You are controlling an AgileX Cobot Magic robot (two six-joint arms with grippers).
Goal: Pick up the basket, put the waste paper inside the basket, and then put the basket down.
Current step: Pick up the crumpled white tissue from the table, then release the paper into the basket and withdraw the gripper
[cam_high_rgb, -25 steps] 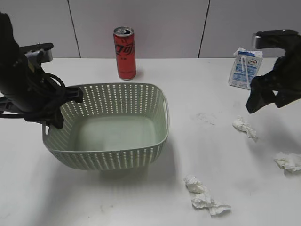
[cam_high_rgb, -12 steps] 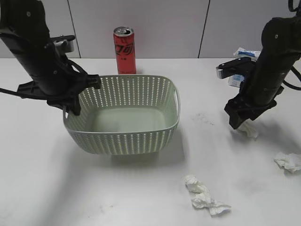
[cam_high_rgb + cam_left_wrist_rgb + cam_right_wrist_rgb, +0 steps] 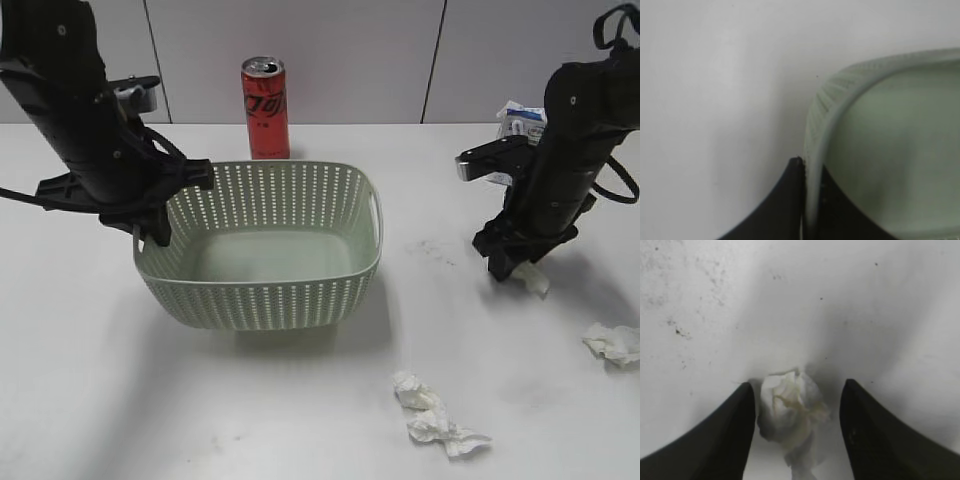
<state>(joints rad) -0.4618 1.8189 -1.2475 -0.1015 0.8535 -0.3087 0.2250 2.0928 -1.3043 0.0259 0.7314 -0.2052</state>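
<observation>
The pale green basket [image 3: 265, 250] is held just above the white table, left of centre. My left gripper [image 3: 150, 225] is shut on its left rim; the left wrist view shows the rim [image 3: 812, 150] pinched between the black fingers [image 3: 807, 172]. My right gripper [image 3: 510, 265] is lowered to the table, open, with a crumpled white paper wad [image 3: 530, 278] between its fingers; the right wrist view shows the wad [image 3: 790, 412] lying between the spread fingers [image 3: 797, 390], close to the left one. Other wads lie at the right edge [image 3: 612, 343] and in front [image 3: 430, 415].
A red drink can [image 3: 265, 112] stands behind the basket near the wall. A white-and-blue carton [image 3: 520, 125] stands at the back right, partly hidden by my right arm.
Earlier the left arm carried the basket right and back. The right arm swung down over the wad near the carton and has settled lower around it.
</observation>
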